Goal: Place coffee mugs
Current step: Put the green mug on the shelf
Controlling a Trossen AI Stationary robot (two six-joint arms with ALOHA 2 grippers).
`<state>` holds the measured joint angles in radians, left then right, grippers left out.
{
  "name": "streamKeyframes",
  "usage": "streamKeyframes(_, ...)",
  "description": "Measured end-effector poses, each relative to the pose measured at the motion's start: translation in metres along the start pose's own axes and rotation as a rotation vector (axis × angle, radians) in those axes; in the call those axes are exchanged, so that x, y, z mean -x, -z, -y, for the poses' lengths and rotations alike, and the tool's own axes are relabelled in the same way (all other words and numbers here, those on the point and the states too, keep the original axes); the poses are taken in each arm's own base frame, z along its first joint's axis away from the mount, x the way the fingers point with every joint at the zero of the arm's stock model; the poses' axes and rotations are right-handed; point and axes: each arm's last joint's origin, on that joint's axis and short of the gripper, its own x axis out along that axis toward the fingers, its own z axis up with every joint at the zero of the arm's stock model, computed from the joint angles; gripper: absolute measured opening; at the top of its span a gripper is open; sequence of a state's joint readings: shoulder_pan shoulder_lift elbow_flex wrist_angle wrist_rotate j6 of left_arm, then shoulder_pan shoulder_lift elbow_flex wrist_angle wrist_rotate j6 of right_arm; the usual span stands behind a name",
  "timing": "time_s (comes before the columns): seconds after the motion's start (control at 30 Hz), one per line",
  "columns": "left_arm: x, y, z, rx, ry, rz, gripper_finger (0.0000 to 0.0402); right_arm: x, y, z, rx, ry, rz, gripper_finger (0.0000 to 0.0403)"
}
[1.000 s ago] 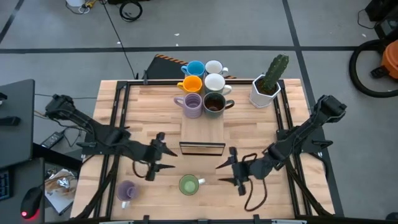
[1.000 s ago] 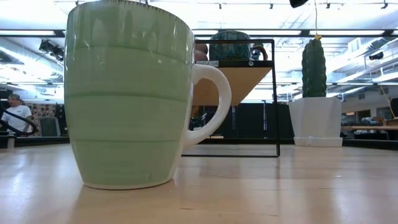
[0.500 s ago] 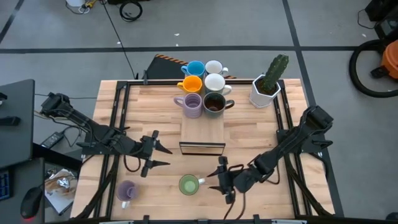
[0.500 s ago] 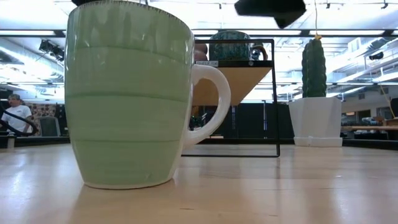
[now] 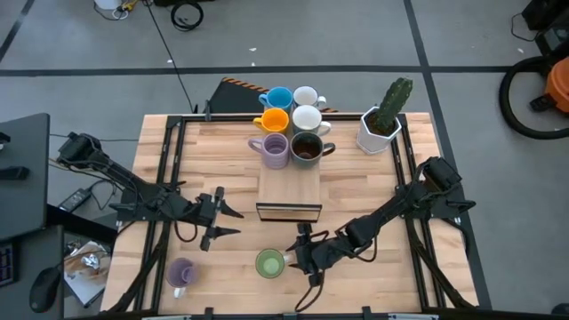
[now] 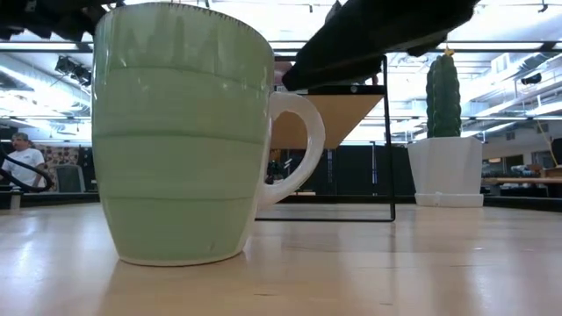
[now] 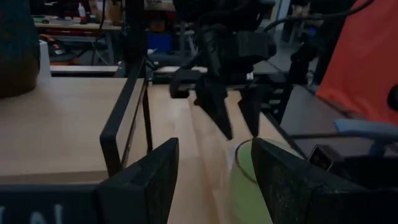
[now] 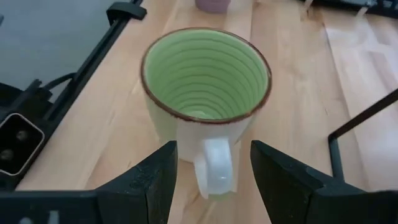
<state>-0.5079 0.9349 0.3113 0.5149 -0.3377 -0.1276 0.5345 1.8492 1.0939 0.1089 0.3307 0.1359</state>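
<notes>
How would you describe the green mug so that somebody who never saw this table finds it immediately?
Start at the small wooden stand in the middle of the table; six mugs are clustered on its far side. The green mug stands alone on the near side, close to the front edge, with the open right gripper at its white handle. Its only neighbour, the lavender mug, lies further left.

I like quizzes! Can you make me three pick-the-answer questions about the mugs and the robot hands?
1. Where is the green mug?
A. on the wooden stand
B. on the table near the front edge
C. beside the cactus

2. How many mugs sit on the wooden stand?
A. six
B. three
C. eight

3. The right gripper is
A. shut on the mug
B. carrying a mug
C. open, with the mug handle lined up between its fingers

Answers: B, it stands alone on bare wood; A, six cluster at the back; C, the fingers stand apart.
</notes>
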Motion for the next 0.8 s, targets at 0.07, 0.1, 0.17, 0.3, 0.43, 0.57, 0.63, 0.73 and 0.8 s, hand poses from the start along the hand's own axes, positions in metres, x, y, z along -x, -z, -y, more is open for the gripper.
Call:
streamKeyframes(0.07,0.001,0.003,-0.001,0.023,0.002,0.018,0.0208,-0.001,0.0,0.002,-0.005,-0.006,-0.003,0.0209)
streamKeyframes(0.1,0.002,0.004,-0.001,0.028,0.003,0.022,0.0208,-0.001,0.0,0.001,-0.004,-0.008,-0.003,0.0209)
streamKeyframes(0.17,0.002,0.004,-0.001,0.036,0.002,0.016,0.0208,0.0,0.0,0.0,0.003,-0.011,-0.004,0.0209)
streamKeyframes(0.3,0.002,0.003,-0.001,0.055,0.002,0.03,0.0208,0.0,0.003,0.0,-0.012,0.0,-0.033,0.0209)
streamKeyframes(0.43,0.002,0.003,-0.001,0.055,0.003,0.03,0.0208,0.002,0.006,-0.003,-0.027,0.056,-0.04,0.0208)
streamKeyframes(0.57,0.002,0.003,-0.001,0.055,0.003,0.031,0.0208,0.007,0.001,-0.012,0.002,0.082,-0.055,0.0208)
streamKeyframes(0.63,0.002,0.003,-0.001,0.055,0.003,0.031,0.0208,0.01,-0.006,-0.016,0.007,0.097,-0.062,0.0208)
streamKeyframes(0.73,0.002,0.003,-0.001,0.055,0.003,0.031,0.0208,0.014,-0.015,-0.02,-0.003,0.096,-0.074,0.0208)
streamKeyframes(0.8,0.002,0.003,-0.001,0.055,0.003,0.031,0.0208,0.015,-0.018,-0.021,-0.02,0.087,-0.063,0.0208)
